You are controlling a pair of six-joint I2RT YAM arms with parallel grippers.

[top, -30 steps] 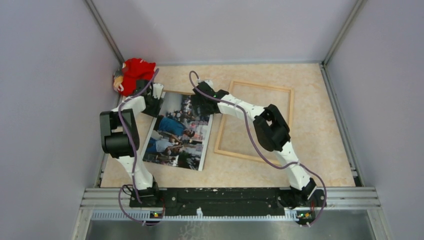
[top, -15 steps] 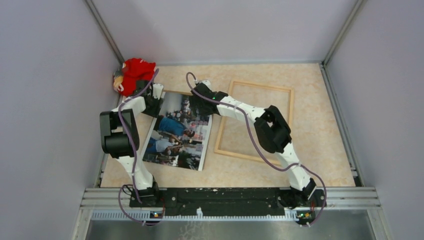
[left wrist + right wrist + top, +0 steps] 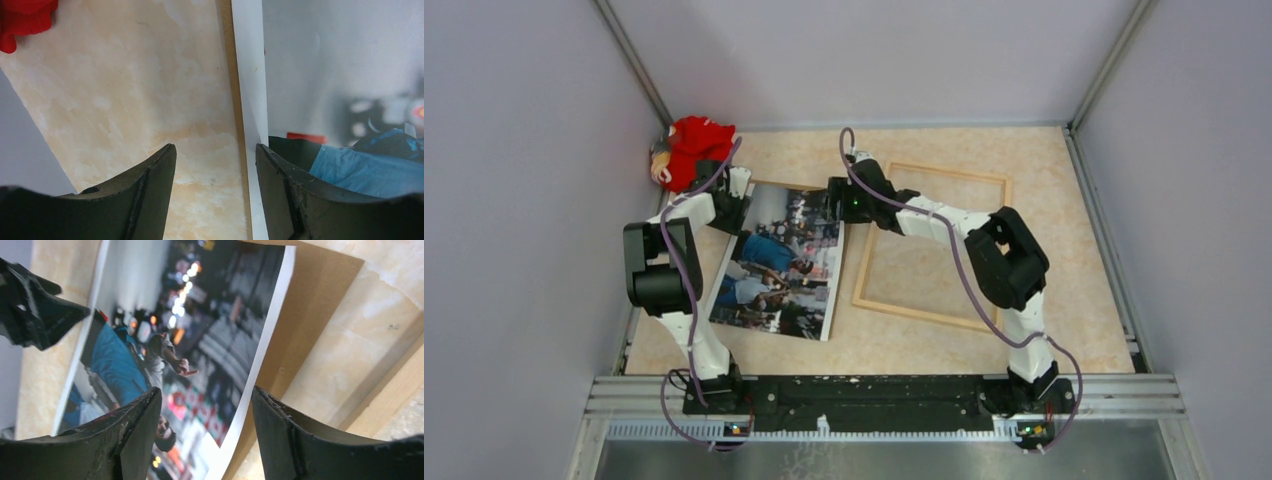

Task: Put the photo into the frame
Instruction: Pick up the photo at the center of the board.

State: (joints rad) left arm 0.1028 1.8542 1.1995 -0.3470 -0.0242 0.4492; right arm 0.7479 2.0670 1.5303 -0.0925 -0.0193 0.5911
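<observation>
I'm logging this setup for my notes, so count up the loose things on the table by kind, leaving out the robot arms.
photo: 1
frame: 1
brown backing board: 1
red soft toy: 1
Total: 4

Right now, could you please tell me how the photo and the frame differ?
The photo is a solid print of blue and dark tones; the frame is an open pale-wood outline with table showing through. The photo lies left, atop a brown board; the frame lies right, straight on the table. Both are rectangular.
</observation>
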